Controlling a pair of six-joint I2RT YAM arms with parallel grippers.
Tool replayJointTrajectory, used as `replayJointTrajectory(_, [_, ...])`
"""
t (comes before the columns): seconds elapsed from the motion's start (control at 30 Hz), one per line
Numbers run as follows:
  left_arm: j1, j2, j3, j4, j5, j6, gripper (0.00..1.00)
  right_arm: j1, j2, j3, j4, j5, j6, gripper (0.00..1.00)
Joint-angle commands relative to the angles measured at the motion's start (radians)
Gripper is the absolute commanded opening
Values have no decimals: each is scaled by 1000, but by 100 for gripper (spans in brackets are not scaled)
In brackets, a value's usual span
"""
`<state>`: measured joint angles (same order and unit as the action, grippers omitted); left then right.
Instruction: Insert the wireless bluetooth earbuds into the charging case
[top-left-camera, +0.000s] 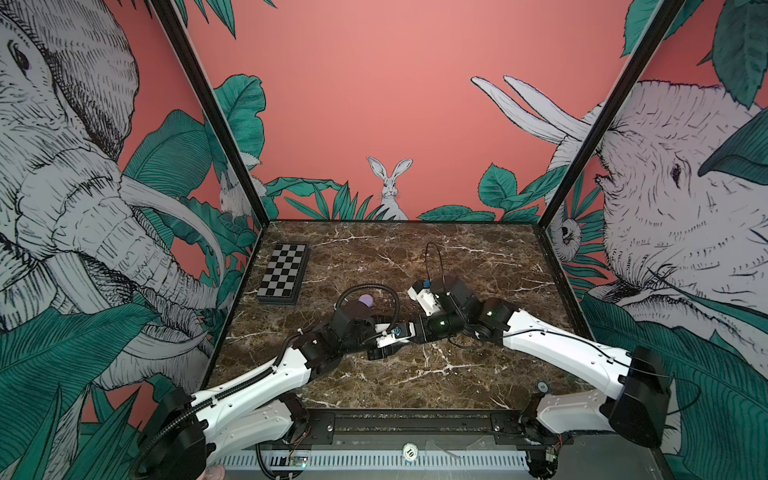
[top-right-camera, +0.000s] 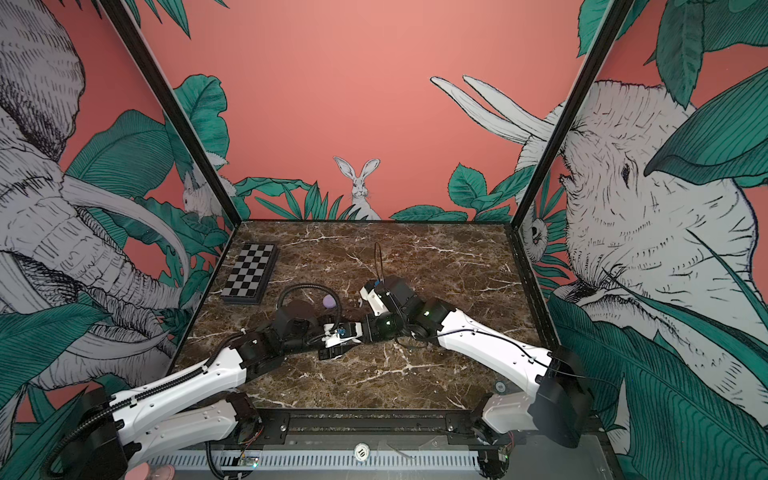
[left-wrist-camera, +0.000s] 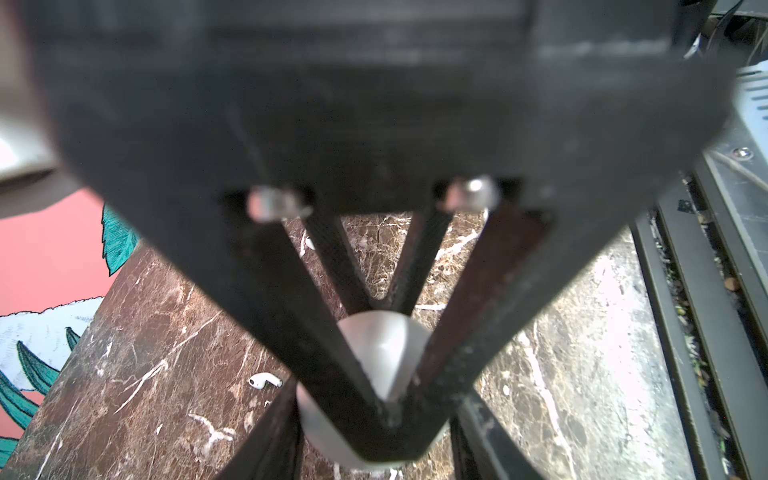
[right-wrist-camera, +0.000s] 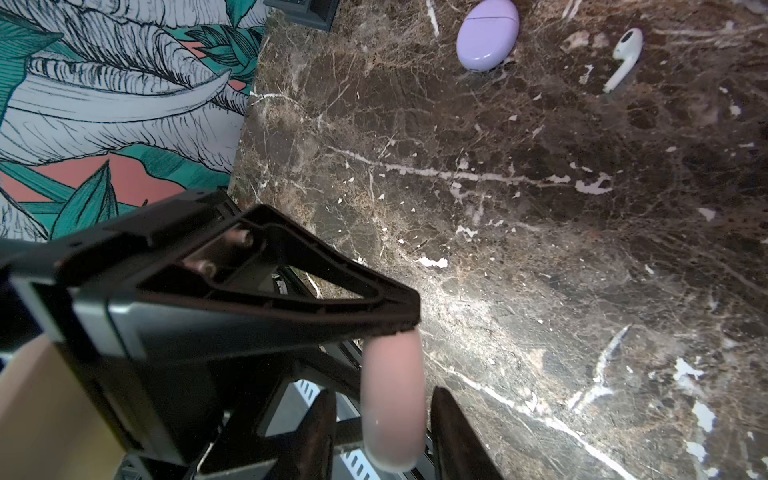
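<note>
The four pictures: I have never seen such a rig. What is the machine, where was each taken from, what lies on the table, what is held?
The robot has a left arm and a right arm over a marble table. Both top views show the whole scene from one camera head; each wrist view comes from a camera on an arm. On the table lie a checkerboard, a lilac case and a white earbud. The left end effector grips a pale round case by its rim. The right end effector has a finger beside each of its flat faces; whether they grip, I cannot tell.
</note>
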<state>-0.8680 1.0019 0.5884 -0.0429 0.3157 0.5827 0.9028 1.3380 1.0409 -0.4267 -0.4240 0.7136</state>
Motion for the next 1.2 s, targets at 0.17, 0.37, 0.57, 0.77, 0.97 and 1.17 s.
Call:
replayJointTrajectory(0.17, [-2, -2, 25, -3, 6, -3, 0, 7, 18, 15, 31, 14, 4, 32])
replayJointTrajectory(0.37, [-2, -1, 25, -2, 3, -3, 0, 7, 24, 13, 37, 10, 8, 28])
replayJointTrajectory(0.57, [-3, 1, 25, 4, -2, -2, 0, 8, 24, 11, 43, 5, 11, 24])
replayJointTrajectory(0.77, [-2, 3, 20, 22, -21, -10, 0, 7, 23, 8, 52, -1, 16, 16])
replayJointTrajectory(0.97, [-2, 4, 19, 30, -29, -10, 0, 8, 24, -3, 80, -21, 35, 6])
replayJointTrajectory(1.17, [-2, -2, 13, 40, -35, -12, 15, 9, 20, -2, 77, -25, 37, 0])
